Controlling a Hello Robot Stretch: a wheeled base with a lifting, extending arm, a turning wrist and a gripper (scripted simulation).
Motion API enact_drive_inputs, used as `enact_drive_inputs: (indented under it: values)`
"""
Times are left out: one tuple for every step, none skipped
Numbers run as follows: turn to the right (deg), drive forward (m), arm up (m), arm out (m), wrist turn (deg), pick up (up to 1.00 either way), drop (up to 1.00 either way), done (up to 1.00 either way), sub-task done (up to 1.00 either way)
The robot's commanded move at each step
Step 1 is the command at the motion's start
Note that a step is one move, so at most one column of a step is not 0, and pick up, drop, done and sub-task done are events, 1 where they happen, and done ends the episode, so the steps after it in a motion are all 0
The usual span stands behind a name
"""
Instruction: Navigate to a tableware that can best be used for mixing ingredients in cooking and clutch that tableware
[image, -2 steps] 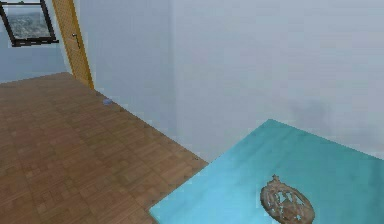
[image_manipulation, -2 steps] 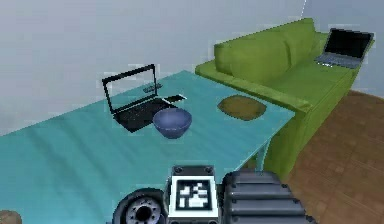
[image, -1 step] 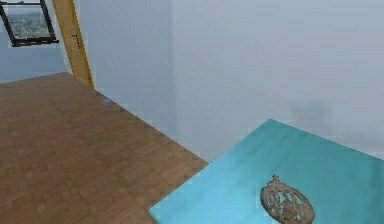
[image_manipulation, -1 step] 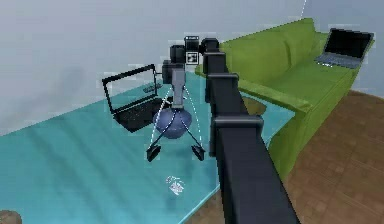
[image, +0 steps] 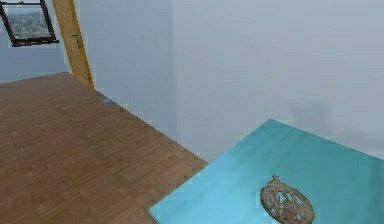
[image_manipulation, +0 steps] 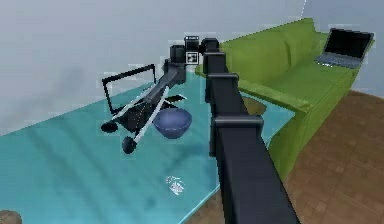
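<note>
Wooden floor (image: 70, 140) and pale walls (image: 250, 60) take up most of the forward view, with a window (image: 28, 22) and an orange-brown door frame (image: 74, 40) at the far end. At the lower right a corner of the turquoise table (image: 300, 150) juts in, and a brown openwork ornament (image: 287, 200) lies toward its near edge. No writing can be read there. In the arm side view the dark arm (image_manipulation: 240, 150) reaches out over the table. The gripper (image_manipulation: 125, 135) slants down just beside a blue bowl (image_manipulation: 172, 122), which stands well in from the near edge, toward the end by the green sofa (image_manipulation: 290, 60). How the fingers are set cannot be told, nor whether they hold anything or touch the bowl. A thin dark frame (image_manipulation: 130, 82) stands by the far edge behind them, and a small white scrap (image_manipulation: 175, 185) lies nearer. A laptop (image_manipulation: 345, 48) rests on the sofa, with no legible label. The likely trouble is a glancing touch: a finger meeting the bowl's rounded wall could push it across the smooth top towards the far edge, or tip it. A wide sweep could also catch the frame.
</note>
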Motion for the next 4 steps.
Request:
enact_drive_inputs:
  values:
    - [0.0,0.0,0.0,0.0,45.0,0.0,0.0,0.0,0.0]
    - [0.0,0.0,0.0,0.0,45.0,0.0,0.0,0.0,0.0]
    - [0.0,0.0,0.0,0.0,36.0,0.0,0.0,0.0,0.0]
    - [0.0,0.0,-0.22,0.0,0.0,0.0,0.0,0.0,0.0]
